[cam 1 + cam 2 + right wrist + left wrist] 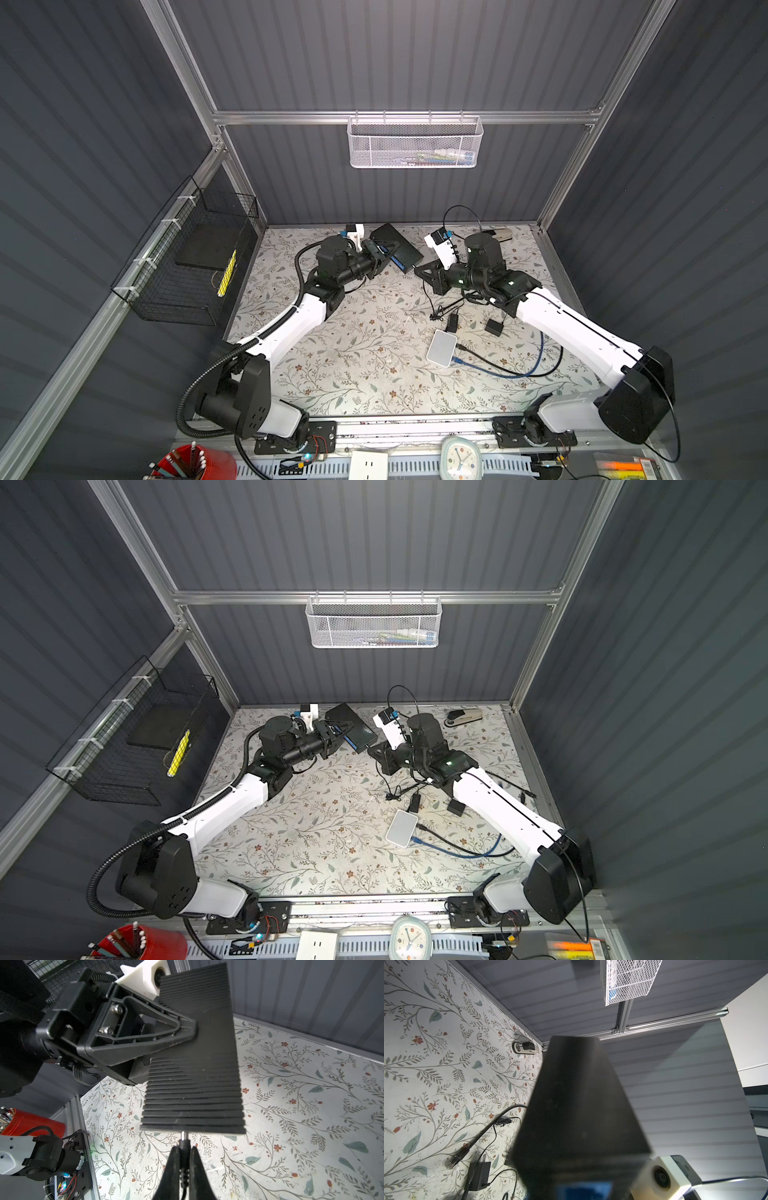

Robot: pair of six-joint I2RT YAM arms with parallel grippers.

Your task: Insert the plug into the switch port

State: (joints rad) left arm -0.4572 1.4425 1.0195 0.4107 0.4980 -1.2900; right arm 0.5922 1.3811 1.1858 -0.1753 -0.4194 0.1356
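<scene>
Now, switch (193, 1076) is gripped by L gripper (166, 1048); plug (184, 1141), clenched in R gripper (184, 1149), is lined w/ switch's long axis, tip at its right end.

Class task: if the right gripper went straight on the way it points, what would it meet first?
The right gripper would likely meet the near end of the black switch, its held plug touching first, though the gap is unclear.

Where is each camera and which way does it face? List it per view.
Both top views: overhead at front, looking down at the table; both arms, left claw holding the switch.
Left wrist: on the left arm, looking along the switch; own claw unclear.
Right wrist: on the right arm, facing the switch; right claw shut on the plug.
Shared: the switch.
</scene>
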